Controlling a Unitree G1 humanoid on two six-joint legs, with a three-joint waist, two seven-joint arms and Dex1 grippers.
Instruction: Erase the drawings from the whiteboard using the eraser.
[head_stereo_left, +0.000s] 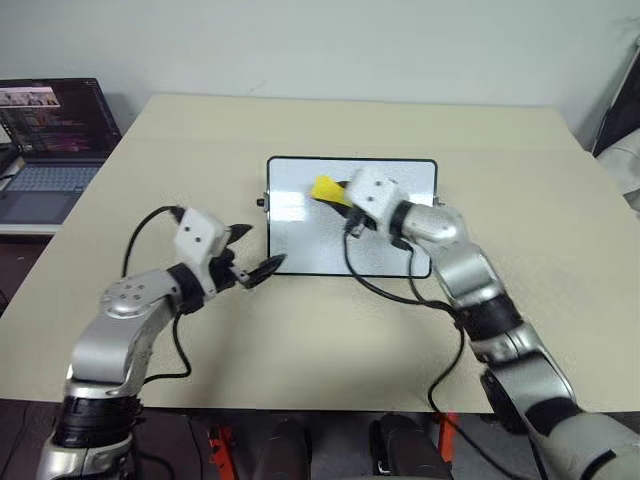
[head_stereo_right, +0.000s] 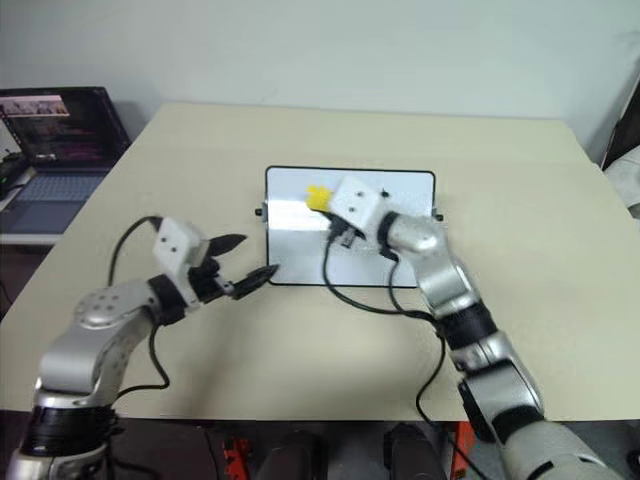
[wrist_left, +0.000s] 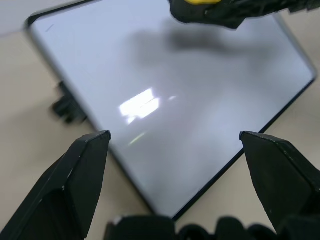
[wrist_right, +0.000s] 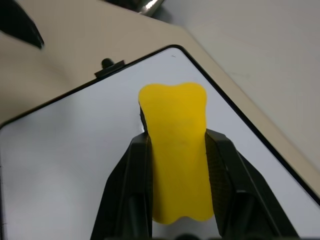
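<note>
- The tabletop (head_stereo_left: 300, 330) lies wide and bare on every side of both tools, so there is open room for sweeping.
- The whiteboard (head_stereo_left: 300, 215) lies flat under the right tool (wrist_right: 177, 145), its long axis running across; its near-left corner sits just ahead of the left tool (head_stereo_left: 252, 250), which stands wide open and holds nothing.
- The eraser (wrist_right: 175, 150) is clamped in the right tool, over the board's far-left part.
- A small dark stroke can be made out near the board's far-left corner; the right arm is nearer for wiping.
</note>
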